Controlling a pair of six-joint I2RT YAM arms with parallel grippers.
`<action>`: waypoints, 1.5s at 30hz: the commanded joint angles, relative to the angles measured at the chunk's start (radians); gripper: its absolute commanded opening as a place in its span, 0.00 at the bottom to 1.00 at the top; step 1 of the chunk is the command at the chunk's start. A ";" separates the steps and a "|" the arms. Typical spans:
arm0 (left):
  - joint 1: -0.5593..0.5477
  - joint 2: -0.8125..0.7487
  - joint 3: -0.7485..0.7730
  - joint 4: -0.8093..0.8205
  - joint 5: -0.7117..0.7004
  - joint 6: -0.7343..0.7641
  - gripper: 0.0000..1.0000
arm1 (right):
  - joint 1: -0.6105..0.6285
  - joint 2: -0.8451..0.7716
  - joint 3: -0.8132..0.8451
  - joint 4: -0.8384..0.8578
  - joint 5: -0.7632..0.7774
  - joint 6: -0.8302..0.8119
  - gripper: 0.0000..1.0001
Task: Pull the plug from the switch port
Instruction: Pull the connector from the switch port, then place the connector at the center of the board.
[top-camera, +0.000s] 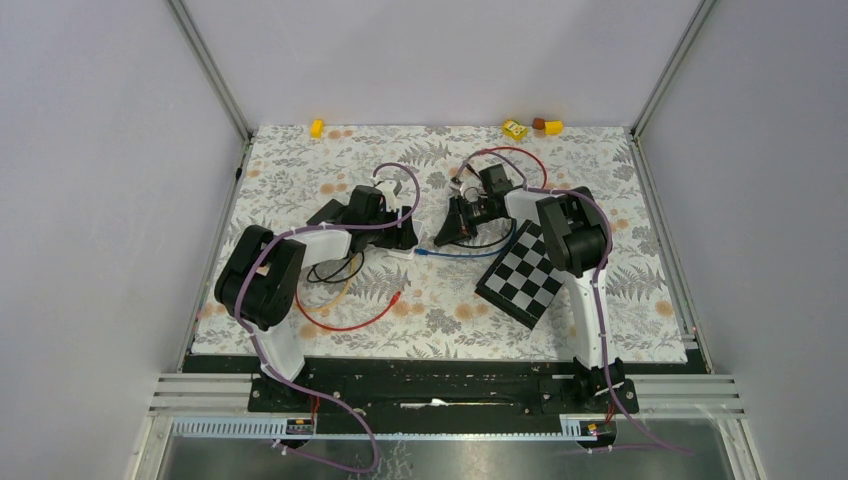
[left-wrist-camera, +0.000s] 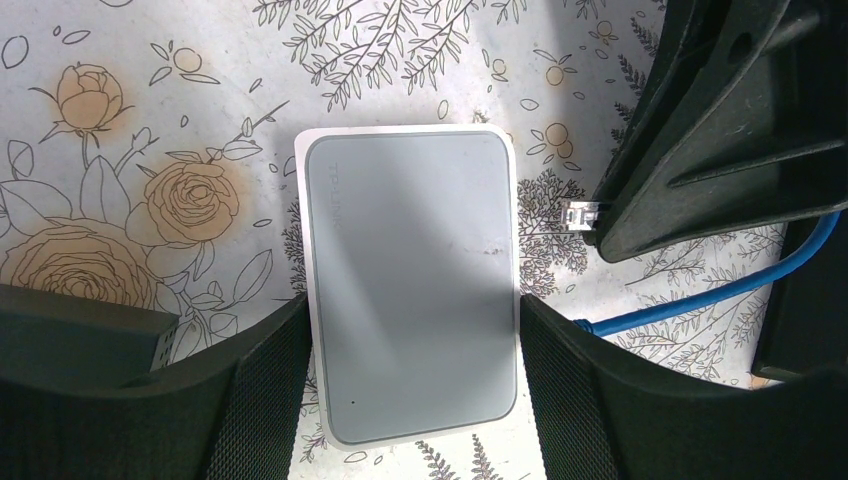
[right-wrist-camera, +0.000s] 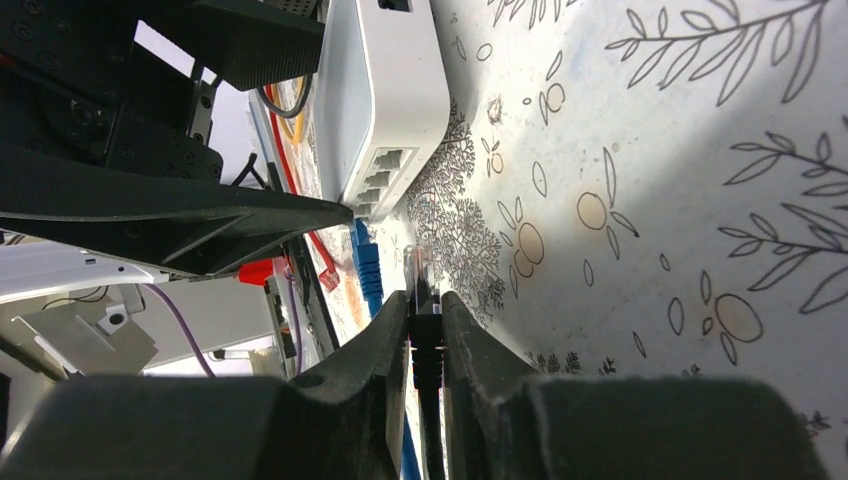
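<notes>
— What does your right wrist camera show that the overhead one misses?

— The plug (right-wrist-camera: 421, 272) itself. From above, my right gripper (top-camera: 452, 228) hides it. Up close, that gripper is clenched on the plug's black boot, and the clear tip sticks out ahead of my fingers (right-wrist-camera: 365, 345).

— Is it in the switch?

— No. It is out of the port row (right-wrist-camera: 383, 172), near the switch (right-wrist-camera: 385, 90) on its ported side but apart from it, over the floral cloth (right-wrist-camera: 650, 150). My left wrist camera agrees: the clear tip pokes from under my right finger just beside the switch's edge, with a strip of cloth between them.

— And your left gripper?

— My left gripper (left-wrist-camera: 412, 320) is grasping the switch, with one finger against each long side. The box is white with a grey top and lies flat.

— Anything else there?

— A blue cable (left-wrist-camera: 720, 290) runs under my right finger. Its end lies by the ports, but it is too dim to tell whether it is seated.
</notes>
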 joint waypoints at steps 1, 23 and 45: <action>0.007 -0.018 -0.016 -0.027 -0.020 0.012 0.00 | 0.007 -0.019 0.045 -0.035 0.020 -0.039 0.02; 0.007 -0.029 -0.009 -0.036 0.000 0.040 0.00 | 0.007 -0.148 0.243 -0.398 0.446 -0.458 0.60; 0.007 -0.017 -0.003 -0.038 0.023 0.044 0.00 | -0.097 -0.218 0.152 -0.522 0.941 -0.645 0.46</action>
